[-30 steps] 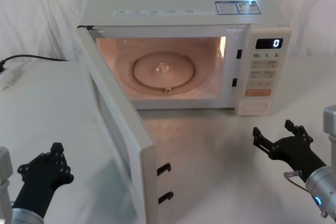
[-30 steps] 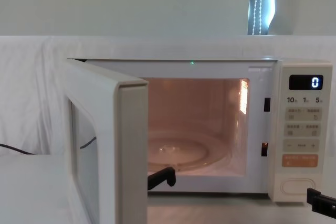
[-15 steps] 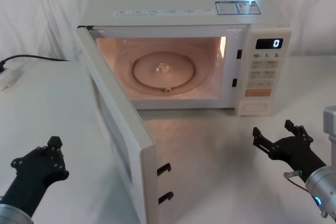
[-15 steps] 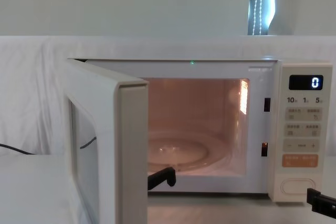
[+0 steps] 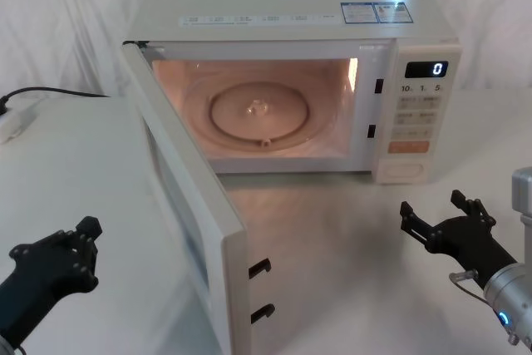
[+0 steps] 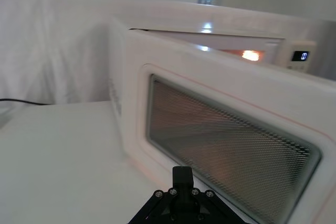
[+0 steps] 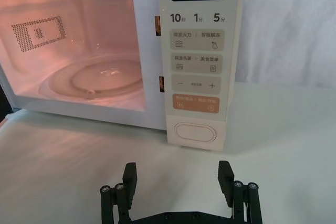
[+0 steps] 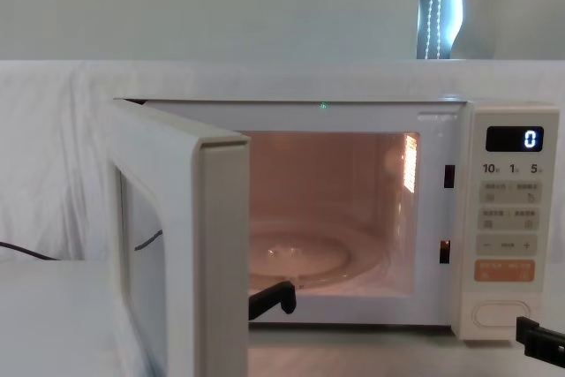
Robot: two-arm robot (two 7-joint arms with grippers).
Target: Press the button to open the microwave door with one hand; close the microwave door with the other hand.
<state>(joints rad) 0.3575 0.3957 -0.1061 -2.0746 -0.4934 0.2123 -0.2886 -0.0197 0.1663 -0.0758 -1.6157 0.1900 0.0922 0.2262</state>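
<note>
Gaping boxy microwave (image 5: 332, 81), meshed door (image 6: 226, 145).

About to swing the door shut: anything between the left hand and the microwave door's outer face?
Bare white tabletop between the left hand and the microwave door, per the head view.

Black cable (image 5: 50, 91) on white table (image 5: 75, 172).
</note>
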